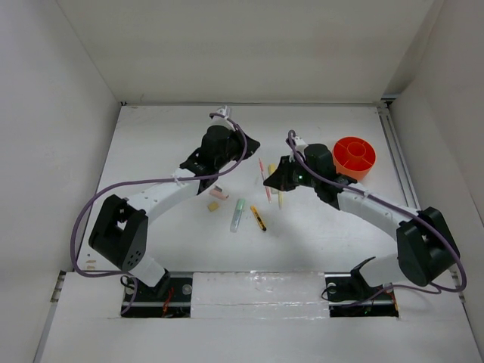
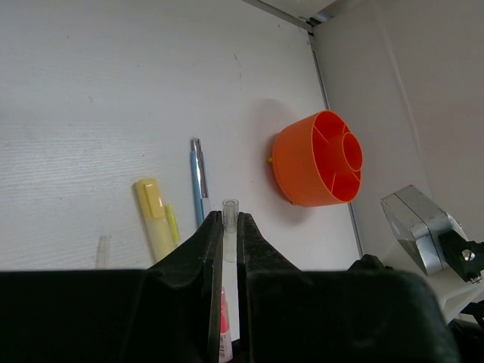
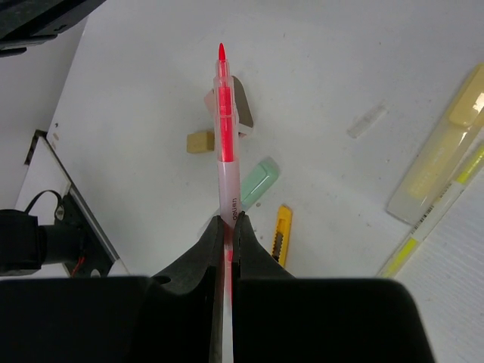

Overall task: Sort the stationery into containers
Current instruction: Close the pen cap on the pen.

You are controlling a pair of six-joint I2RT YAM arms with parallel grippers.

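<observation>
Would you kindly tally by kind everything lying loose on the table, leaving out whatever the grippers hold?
Pens: 2 (grey-blue pen, thin yellow pen)
Utility knife: 1
Markers: 2 (yellow marker, pale green marker)
Erasers: 2 (pink eraser, tan eraser)
Clear cap: 1
Orange pot: 1
Total: 9

The round orange pot [image 2: 291, 170] stands upright, its inside split into compartments. All stationery is left of it: grey-blue pen [image 2: 199, 181] nearest, then yellow marker [image 2: 153, 219] and thin yellow pen [image 2: 173, 224], red pen [image 3: 224, 128] pinched in the right gripper [image 3: 228, 221], green marker [image 3: 257, 181], yellow-black utility knife [image 3: 280, 234], pink eraser [image 1: 218, 193] and tan eraser [image 3: 200, 141] farthest
</observation>
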